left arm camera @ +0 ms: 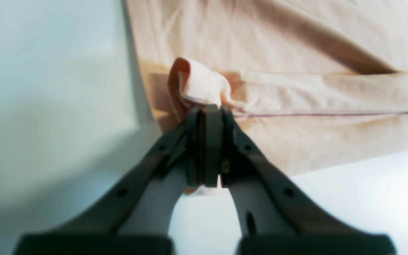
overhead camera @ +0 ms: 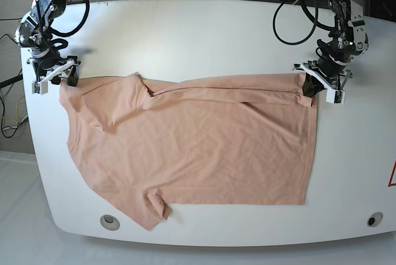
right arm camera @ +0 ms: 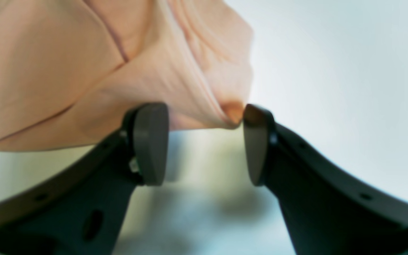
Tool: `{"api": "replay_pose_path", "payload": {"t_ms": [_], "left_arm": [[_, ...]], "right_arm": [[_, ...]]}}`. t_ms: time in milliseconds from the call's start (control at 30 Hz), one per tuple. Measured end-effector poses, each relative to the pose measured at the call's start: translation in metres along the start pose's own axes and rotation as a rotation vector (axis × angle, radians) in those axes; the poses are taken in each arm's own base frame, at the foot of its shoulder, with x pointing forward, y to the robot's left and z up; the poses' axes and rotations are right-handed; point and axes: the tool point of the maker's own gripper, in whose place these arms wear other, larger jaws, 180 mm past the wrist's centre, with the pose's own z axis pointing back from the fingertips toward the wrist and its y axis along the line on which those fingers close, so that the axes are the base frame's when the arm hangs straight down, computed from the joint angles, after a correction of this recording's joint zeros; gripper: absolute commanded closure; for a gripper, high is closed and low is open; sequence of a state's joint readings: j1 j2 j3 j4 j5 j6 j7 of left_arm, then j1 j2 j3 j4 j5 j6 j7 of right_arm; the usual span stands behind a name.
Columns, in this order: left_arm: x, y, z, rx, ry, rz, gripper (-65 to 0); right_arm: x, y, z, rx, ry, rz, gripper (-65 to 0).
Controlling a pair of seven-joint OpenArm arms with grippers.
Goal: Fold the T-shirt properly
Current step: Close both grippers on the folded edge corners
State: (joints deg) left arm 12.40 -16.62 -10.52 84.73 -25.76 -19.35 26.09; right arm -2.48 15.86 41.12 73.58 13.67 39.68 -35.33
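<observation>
The peach T-shirt point(overhead camera: 198, 147) lies spread on the white table point(overhead camera: 204, 30), with its far edge folded over into a narrow band. My left gripper point(left arm camera: 207, 106) is shut on a corner of the T-shirt point(left arm camera: 296, 92), and a small loop of cloth bulges above the pads. In the base view this left gripper point(overhead camera: 309, 86) sits at the shirt's far right corner. My right gripper point(right arm camera: 204, 113) stands open at the far left sleeve corner, the left-hand gripper point(overhead camera: 62, 80) in the base view. A fold tip of the T-shirt point(right arm camera: 83, 71) reaches between its fingers and touches one pad point(right arm camera: 255, 141).
Black cables point(overhead camera: 291, 23) trail over the table's far edge behind both arms. Two round inserts point(overhead camera: 110, 221) point(overhead camera: 371, 219) sit in the near corners. The shirt's lower sleeve point(overhead camera: 151, 212) lies close to the table's front edge.
</observation>
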Motion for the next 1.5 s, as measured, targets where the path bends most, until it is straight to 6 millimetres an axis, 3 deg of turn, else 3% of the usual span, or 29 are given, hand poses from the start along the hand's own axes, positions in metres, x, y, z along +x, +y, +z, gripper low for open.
{"api": "replay_pose_path", "payload": {"t_ms": [100, 333, 467, 733, 1133, 1267, 1500], "left_arm": [[-0.001, 0.0, 0.0, 0.0, 0.001, 0.001, -0.2], [0.0, 0.006, 0.004, 0.018, -0.005, 0.004, -15.2], [-0.001, 0.014, 0.008, 0.043, 0.003, 0.004, -25.2], [-0.009, 0.044, 0.026, 0.135, 0.059, 0.023, -13.1], [-0.011, 0.026, 0.02, 0.08, 0.054, 0.003, -1.9], [-0.01, 0.026, 0.018, 0.079, 0.049, 0.0, 0.0], [-0.008, 0.022, 0.013, 0.067, 0.048, -0.001, 0.0]], "right_arm": [[0.0, -0.003, -0.001, -0.013, -0.001, -0.003, -32.5], [-0.003, -0.016, 0.0, -0.058, -0.004, -0.015, -37.8], [-0.004, -0.016, 0.0, -0.063, -0.003, -0.017, -36.9], [-0.003, -0.011, 0.002, -0.041, -0.014, -0.024, -35.6], [-0.001, -0.006, 0.001, -0.027, -0.003, -0.023, -35.6], [0.0, -0.005, 0.0, -0.025, -0.01, -0.024, -28.4], [0.0, -0.005, -0.002, -0.029, -0.008, -0.018, -6.0]]}}
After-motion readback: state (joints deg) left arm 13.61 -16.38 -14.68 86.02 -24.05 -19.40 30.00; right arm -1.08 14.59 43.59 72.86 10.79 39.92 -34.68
